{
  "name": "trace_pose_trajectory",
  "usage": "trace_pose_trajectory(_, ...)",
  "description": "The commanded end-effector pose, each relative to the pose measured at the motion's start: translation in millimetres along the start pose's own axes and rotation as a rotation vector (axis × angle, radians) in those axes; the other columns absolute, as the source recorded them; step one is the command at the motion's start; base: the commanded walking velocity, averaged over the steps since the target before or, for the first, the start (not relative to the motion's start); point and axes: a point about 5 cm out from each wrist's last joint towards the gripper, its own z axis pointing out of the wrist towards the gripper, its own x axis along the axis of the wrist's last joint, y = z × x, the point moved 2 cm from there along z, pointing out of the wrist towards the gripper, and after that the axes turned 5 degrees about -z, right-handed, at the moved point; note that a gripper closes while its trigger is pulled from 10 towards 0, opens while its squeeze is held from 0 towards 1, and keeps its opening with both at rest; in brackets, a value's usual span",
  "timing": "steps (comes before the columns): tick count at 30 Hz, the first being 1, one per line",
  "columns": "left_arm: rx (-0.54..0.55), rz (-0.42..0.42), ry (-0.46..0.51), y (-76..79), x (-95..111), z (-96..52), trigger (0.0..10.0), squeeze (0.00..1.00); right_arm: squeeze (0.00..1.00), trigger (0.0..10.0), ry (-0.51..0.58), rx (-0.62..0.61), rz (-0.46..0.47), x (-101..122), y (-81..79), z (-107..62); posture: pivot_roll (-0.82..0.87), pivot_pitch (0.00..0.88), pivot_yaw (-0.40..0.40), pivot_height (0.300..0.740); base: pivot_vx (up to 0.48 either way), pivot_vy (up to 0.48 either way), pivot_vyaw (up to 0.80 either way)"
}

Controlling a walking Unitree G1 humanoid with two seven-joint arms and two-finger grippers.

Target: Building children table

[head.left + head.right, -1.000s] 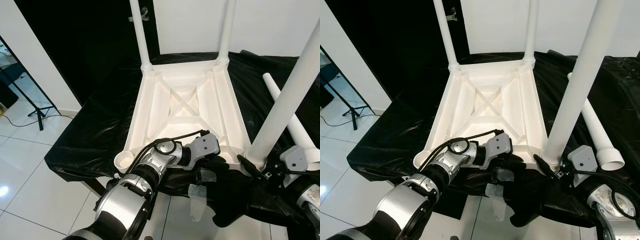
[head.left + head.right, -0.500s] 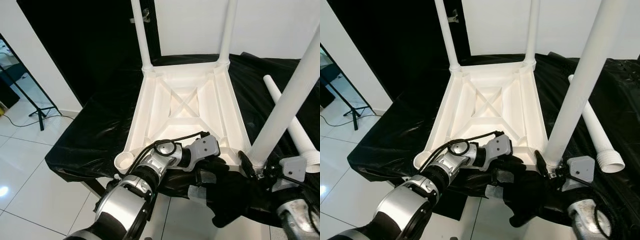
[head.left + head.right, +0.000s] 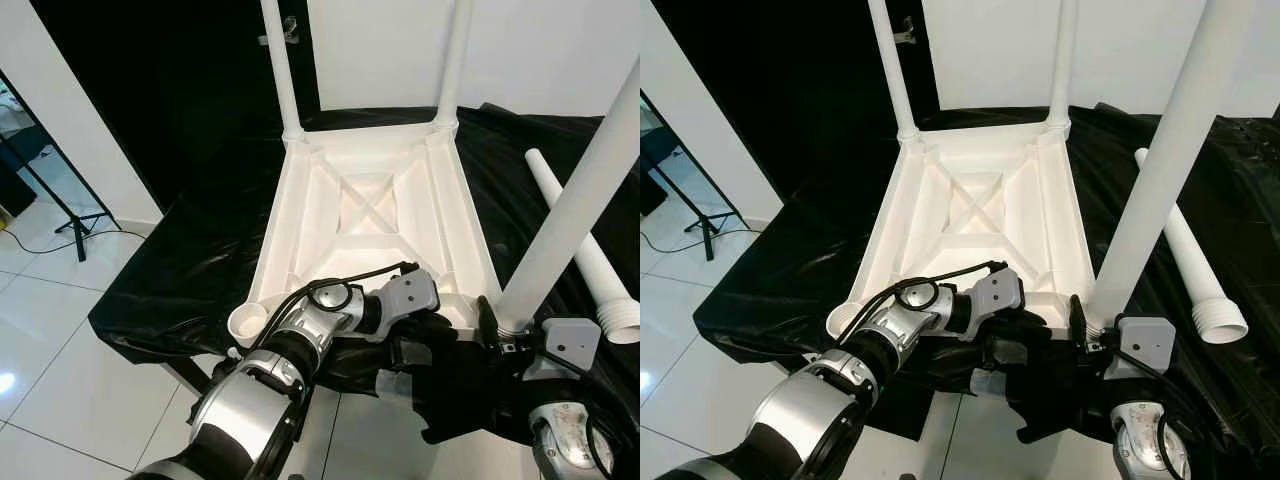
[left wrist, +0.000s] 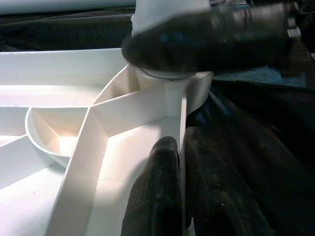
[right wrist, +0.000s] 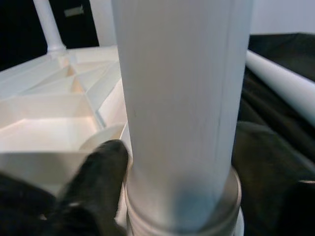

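The white children's table [image 3: 365, 205] lies upside down on a black-draped surface. Two white legs [image 3: 281, 65] [image 3: 452, 60] stand in its far corners. A third leg [image 3: 580, 210] stands, slightly tilted, in the near right corner socket. My right gripper [image 3: 497, 330] is shut on that leg's base; one black finger [image 5: 106, 162] presses against the leg [image 5: 182, 98]. My left gripper [image 3: 425, 335] is shut on the table's near rim beside that corner, with a finger [image 4: 157, 187] on each side of the rim wall. The near left socket [image 3: 247, 322] is empty.
A loose white leg [image 3: 580, 240] lies on the black cloth [image 3: 190, 260] to the right of the table. The draped surface ends just in front of me, with white floor tiles below. A black stand [image 3: 70, 215] is on the floor at left.
My right wrist has swung leftward around the base of the near right leg, and its finger now stands upright against it. The left gripper has stayed on the rim.
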Motion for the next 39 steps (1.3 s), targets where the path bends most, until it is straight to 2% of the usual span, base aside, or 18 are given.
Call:
trace_pose_trajectory(1, 0.139, -0.140, -0.104, 6.0, -40.5, 0.1, 10.0, 0.00, 1.00, 10.0, -0.016, 0.036, -0.001, -3.0, -3.9, -1.2, 0.00, 0.000, 0.084, 0.740, 0.000, 0.000, 0.00)
trace_pose_trajectory(5, 0.140, -0.141, -0.104, 6.0, -40.2, 0.4, 10.0, 0.00, 1.00, 10.0, -0.005, 0.112, -0.043, -1.4, -3.9, 1.7, -0.01, 0.000, 0.082, 0.740, 0.000, 0.000, 0.00)
trace_pose_trajectory(6, 0.141, -0.142, -0.102, 6.0, -39.8, 0.8, 10.0, 0.00, 0.00, 10.0, 0.038, 0.212, -0.108, 6.1, 1.6, 5.1, 0.00, 0.000, 0.079, 0.740, 0.000, 0.000, 0.00)
trace_pose_trajectory(13, 0.143, -0.144, -0.102, 5.9, -40.2, 0.6, 10.0, 0.00, 0.00, 10.0, 0.066, 0.268, -0.156, 15.0, 10.1, 9.7, 0.00, 0.000, 0.082, 0.740, 0.000, 0.000, 0.00)
trace_pose_trajectory(15, 0.142, -0.144, -0.105, 6.2, -41.2, 0.0, 10.0, 0.00, 0.00, 10.0, 0.047, 0.365, -0.186, 14.9, 9.0, 10.0, -0.01, 0.000, 0.085, 0.740, 0.000, 0.000, 0.00)
trace_pose_trajectory(17, 0.141, -0.143, -0.106, 6.2, -41.2, 0.0, 10.0, 0.00, 0.00, 10.0, 0.039, 0.382, -0.189, 13.7, 8.0, 9.3, -0.01, 0.000, 0.085, 0.740, 0.000, 0.000, 0.00)
trace_pose_trajectory(18, 0.141, -0.143, -0.105, 6.0, -40.7, 0.2, 10.0, 0.00, 0.00, 3.1, 0.015, 0.422, -0.173, 10.0, 5.0, 6.5, -0.01, 0.000, 0.085, 0.740, 0.000, 0.000, 0.00)
trace_pose_trajectory(19, 0.141, -0.142, -0.104, 5.8, -40.2, 0.4, 10.0, 0.00, 0.00, 0.0, -0.006, 0.462, -0.155, 6.6, 1.7, 2.8, -0.01, 0.000, 0.087, 0.740, 0.000, 0.000, 0.00)
trace_pose_trajectory(21, 0.141, -0.141, -0.104, 5.7, -39.7, 0.6, 10.0, 0.00, 0.00, 0.0, -0.020, 0.510, -0.136, 3.9, -2.6, -2.3, -0.01, 0.000, 0.087, 0.740, 0.000, 0.000, 0.00)
trace_pose_trajectory(24, 0.140, -0.140, -0.103, 5.6, -39.6, 0.5, 10.0, 0.00, 0.00, 0.0, -0.028, 0.514, -0.124, 2.6, -3.8, -4.0, -0.01, 0.000, 0.090, 0.740, 0.000, 0.000, 0.00)
trace_pose_trajectory(26, 0.139, -0.137, -0.105, 5.2, -39.5, 0.0, 10.0, 0.00, 0.00, 0.0, -0.053, 0.504, -0.070, -0.8, -5.1, -6.1, -0.01, 0.000, 0.094, 0.740, 0.000, 0.000, 0.00)
trace_pose_trajectory(31, 0.137, -0.136, -0.107, 5.3, -39.8, -0.4, 10.0, 0.00, 0.00, 0.0, -0.065, 0.457, -0.008, -2.5, -8.3, -7.0, -0.01, 0.000, 0.096, 0.740, 0.000, 0.000, 0.00)
trace_pose_trajectory(32, 0.136, -0.137, -0.108, 5.5, -40.0, -0.3, 10.0, 0.00, 0.00, 0.0, -0.058, 0.424, 0.007, -1.5, -9.1, -6.4, -0.01, 0.000, 0.096, 0.740, 0.000, 0.000, 0.00)
trace_pose_trajectory(36, 0.134, -0.139, -0.105, 6.6, -39.9, 1.0, 10.0, 0.00, 0.00, 0.0, -0.042, 0.056, 0.044, -1.2, 2.4, -5.1, -0.01, 0.000, 0.091, 0.740, 0.000, 0.000, 0.00)
trace_pose_trajectory(37, 0.134, -0.139, -0.105, 6.6, -39.9, 1.0, 10.0, 0.00, 0.00, 0.0, -0.042, 0.056, 0.044, -1.2, 2.4, -5.1, -0.01, 0.000, 0.091, 0.740, 0.000, 0.000, 0.00)
trace_pose_trajectory(39, 0.135, -0.140, -0.104, 6.5, -39.9, 1.0, 10.0, 0.00, 0.00, 0.0, -0.033, -0.020, 0.021, -0.2, 4.2, -7.8, 0.00, 0.000, 0.089, 0.740, 0.000, 0.000, 0.00)
